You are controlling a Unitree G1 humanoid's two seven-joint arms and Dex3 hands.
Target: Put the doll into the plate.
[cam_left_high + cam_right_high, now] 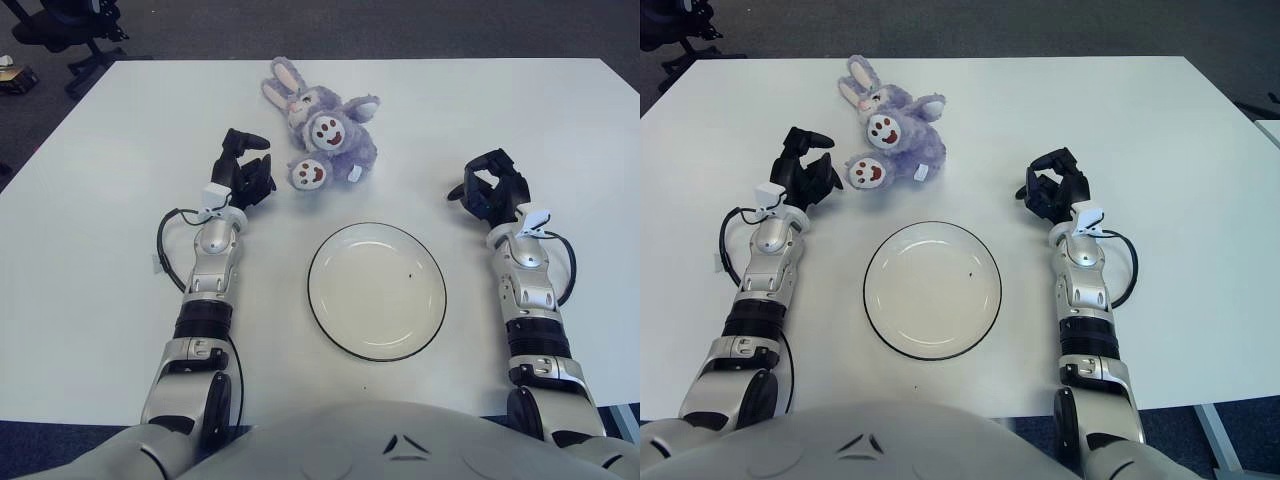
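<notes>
Nothing is in the plate (345, 340) yet, so the job is only starting. The doll (325, 135) lies on the white worktop (100, 180), past the far side of the plate and a little to the left. There is a bare strip of worktop between the two.

The left robot hand (245, 170) is just beside the doll, on its left side, close to one of its feet. The fingers are curled and hold nothing. I cannot tell if a fingertip touches the foot. The right robot hand (490, 190) shows to the right of the plate, well apart from the doll. Its fingers are loose and a bit curled, and it holds nothing too.

I think what is left is almost all of it: grab the doll, lift it, bring it over the plate, and let go.

The doll is a purple bunny with long ears. It looks soft and fuzzy, so it should squash a bit when gripped. Its feet have pale round bottoms with dark paw marks. The plate is round, pale and smooth, with a thin dark line around its edge. It looks hard and shallow. The worktop is flat and plain.
</notes>
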